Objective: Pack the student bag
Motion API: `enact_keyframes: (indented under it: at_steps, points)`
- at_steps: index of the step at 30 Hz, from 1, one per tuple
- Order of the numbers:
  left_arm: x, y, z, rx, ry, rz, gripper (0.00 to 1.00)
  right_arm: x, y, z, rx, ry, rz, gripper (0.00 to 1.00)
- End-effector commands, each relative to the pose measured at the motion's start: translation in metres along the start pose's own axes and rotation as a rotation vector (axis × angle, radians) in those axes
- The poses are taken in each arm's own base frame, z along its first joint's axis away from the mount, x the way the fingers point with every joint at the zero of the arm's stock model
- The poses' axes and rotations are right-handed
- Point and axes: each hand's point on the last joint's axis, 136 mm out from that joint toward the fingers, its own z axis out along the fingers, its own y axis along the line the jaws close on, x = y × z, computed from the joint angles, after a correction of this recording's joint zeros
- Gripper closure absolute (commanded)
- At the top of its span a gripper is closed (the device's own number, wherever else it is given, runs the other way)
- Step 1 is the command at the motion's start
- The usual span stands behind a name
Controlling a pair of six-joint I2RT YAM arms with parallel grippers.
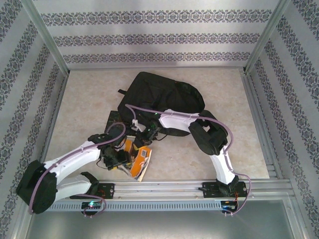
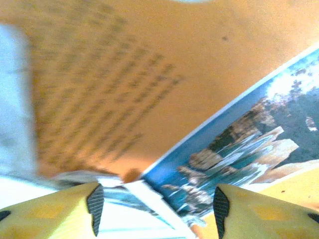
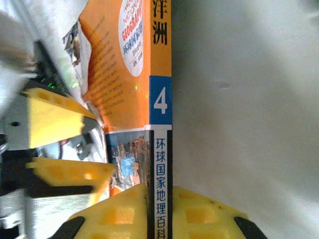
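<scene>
The student bag (image 1: 162, 92), a big black backpack, lies at the back middle of the table. In front of it an orange book (image 1: 141, 160) with a blue photo stands on edge. My right gripper (image 3: 160, 193) is shut on the book's spine (image 3: 161, 99), which runs between its yellow fingers (image 3: 119, 209). From the left, my left gripper (image 2: 158, 205) stands open right against the book's cover (image 2: 164, 74). Its pads (image 2: 94, 201) sit apart, with a page corner between them. Seen from above, the left gripper (image 1: 121, 158) is beside the book and the right gripper (image 1: 149, 133) is above it.
A flat dark item (image 1: 115, 121) lies by the bag's near left corner, under the arms. A metal rail (image 1: 164, 188) runs along the near edge, and patterned walls (image 1: 149, 37) enclose the table. Bare tabletop (image 1: 184, 159) lies right of the book.
</scene>
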Motion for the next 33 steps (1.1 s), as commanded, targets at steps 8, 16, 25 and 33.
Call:
enact_keyframes:
  at_steps: [8,16,25,33]
  points:
    - [-0.059,-0.03,-0.09,0.06,-0.363,0.186,0.24,-0.03,0.03,-0.088,0.203,-0.26,-0.16,1.0]
    - [-0.068,-0.085,-0.193,0.333,-0.629,0.368,0.03,-0.017,0.122,-0.163,0.043,-0.507,-0.398,1.0]
    - [-0.085,-0.144,-0.259,0.566,-0.801,0.541,0.0,-0.018,0.16,-0.261,-0.261,-0.731,-0.346,1.0]
    - [-0.105,-0.191,-0.282,0.939,-0.656,0.456,0.0,-0.003,0.179,-0.306,-0.373,-0.795,-0.377,1.0]
